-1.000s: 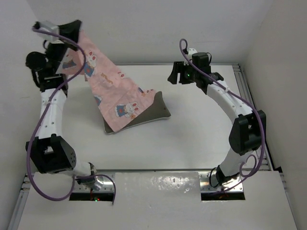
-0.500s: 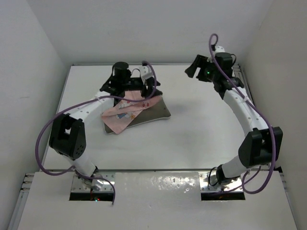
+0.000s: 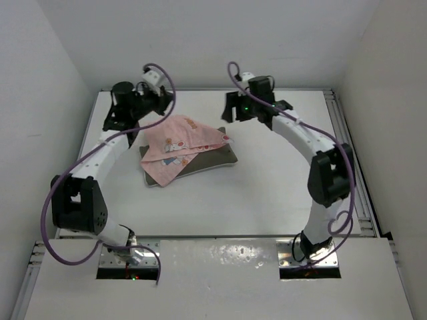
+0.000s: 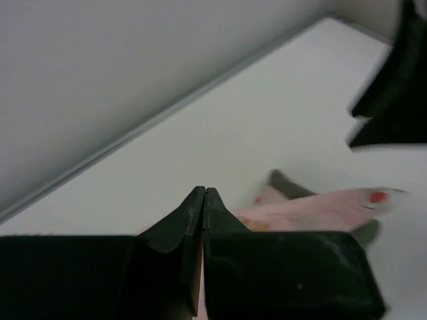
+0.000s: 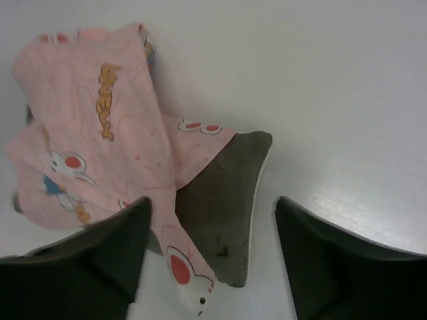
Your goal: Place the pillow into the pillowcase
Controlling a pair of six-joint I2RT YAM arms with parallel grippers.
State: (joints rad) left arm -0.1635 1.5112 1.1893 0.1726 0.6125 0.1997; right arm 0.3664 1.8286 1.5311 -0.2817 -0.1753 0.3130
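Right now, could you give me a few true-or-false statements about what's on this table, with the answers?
1. The pillow is fully inside the pillowcase. False: the pillowcase lies crumpled on top of it, leaving a grey corner bare.
2. The right gripper stands open. True.
3. The left gripper is wide open. False: its fingers are shut together.
4. The pillow lies on the table. True.

In the top view the pillowcase (image 3: 179,143) covers most of the pillow (image 3: 219,157); only its right end and near edge show. In the left wrist view the left fingers (image 4: 167,230) block the near cloth and the rest is blurred; I cannot tell whether they pinch fabric.
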